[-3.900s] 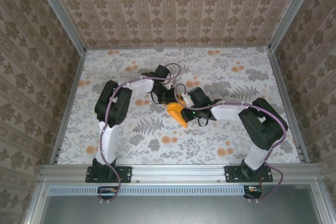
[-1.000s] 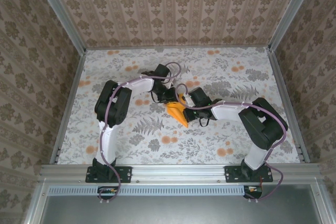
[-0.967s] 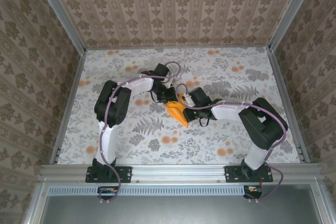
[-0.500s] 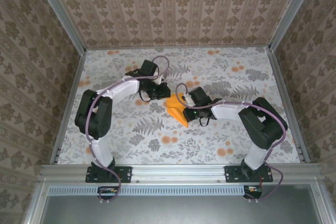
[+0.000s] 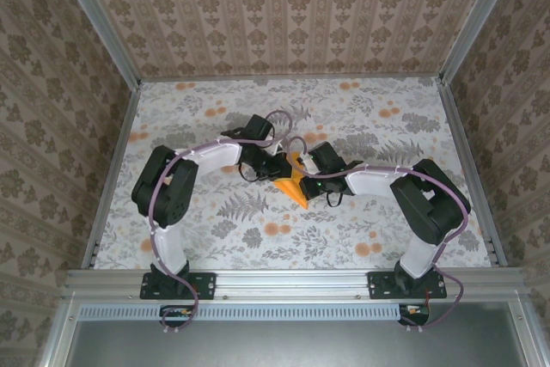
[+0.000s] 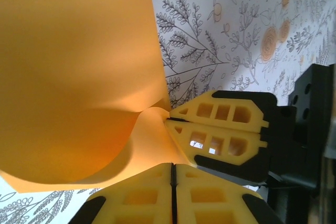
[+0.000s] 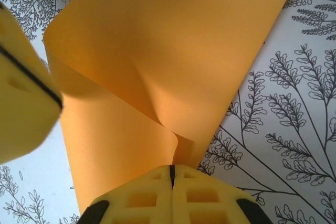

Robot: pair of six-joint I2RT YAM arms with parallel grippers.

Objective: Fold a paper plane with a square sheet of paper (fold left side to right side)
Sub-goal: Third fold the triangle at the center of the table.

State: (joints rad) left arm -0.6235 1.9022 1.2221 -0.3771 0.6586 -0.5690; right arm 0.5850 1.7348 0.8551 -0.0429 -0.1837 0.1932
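Note:
The square sheet of paper [image 5: 293,185] is bright orange and lies bent over on itself at mid-table, between the two grippers. My left gripper [image 5: 277,169] comes to it from the left. In the left wrist view the sheet [image 6: 79,66] curls down toward my closing left gripper [image 6: 173,167]. The right gripper [image 6: 169,120] pinches the same paper just beside it. In the right wrist view the sheet [image 7: 157,51] puckers where my right gripper [image 7: 171,169] is shut on its near edge. The left gripper [image 7: 59,104] hovers over the paper's left fold. The two grippers almost touch.
The table [image 5: 387,126] is covered with a floral cloth dotted with small orange flowers. Patterned walls [image 5: 284,15] stand close on three sides behind aluminium rails. Both arms bend inward toward the middle.
Half a second ago the left arm was drawn back to the left, off the paper. It has now come back to the sheet and is closing. The right gripper kept its hold.

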